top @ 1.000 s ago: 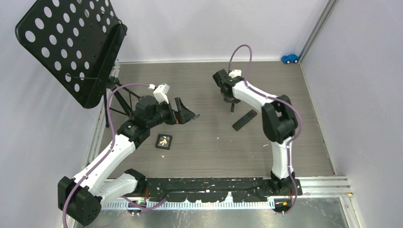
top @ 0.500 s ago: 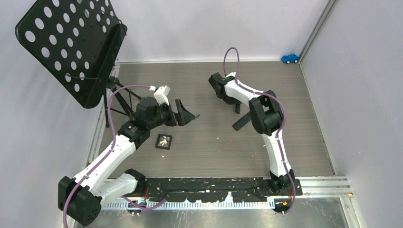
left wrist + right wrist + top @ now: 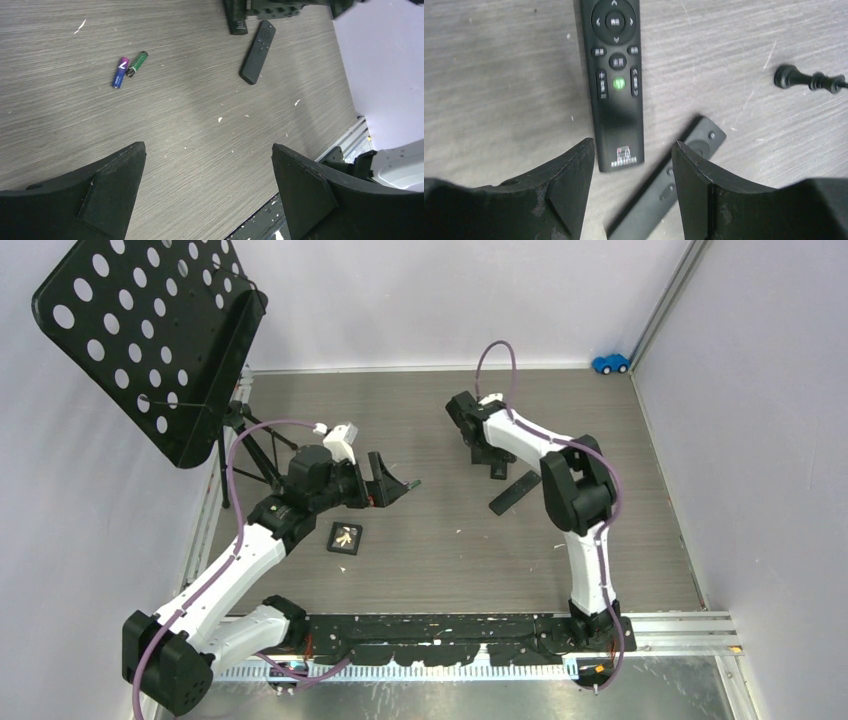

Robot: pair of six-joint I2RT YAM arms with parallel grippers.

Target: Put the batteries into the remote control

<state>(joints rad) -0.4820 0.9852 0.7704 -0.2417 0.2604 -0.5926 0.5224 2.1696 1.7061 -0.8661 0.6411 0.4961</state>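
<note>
Two black remotes lie on the wood floor. A wide remote (image 3: 616,85) with a round pad and a green button lies lengthwise in the right wrist view. A slim remote (image 3: 669,185) lies slanted beside its near end and also shows in the top view (image 3: 515,492). My right gripper (image 3: 633,145) is open and empty, low over the wide remote's near end (image 3: 497,468). A blue battery (image 3: 120,72) and a green battery (image 3: 137,63) lie touching on the floor in the left wrist view. My left gripper (image 3: 207,150) is open and empty, raised, well short of them.
A small black square plate (image 3: 345,537) with pale marks lies by the left arm. A black perforated stand (image 3: 150,340) on tripod legs fills the far left. A blue toy car (image 3: 610,363) sits in the far right corner. A black chess piece (image 3: 794,77) lies right of the wide remote.
My right arm's elbow and wrist swung left, then came back over the wide remote. My left gripper shifted very slightly.
</note>
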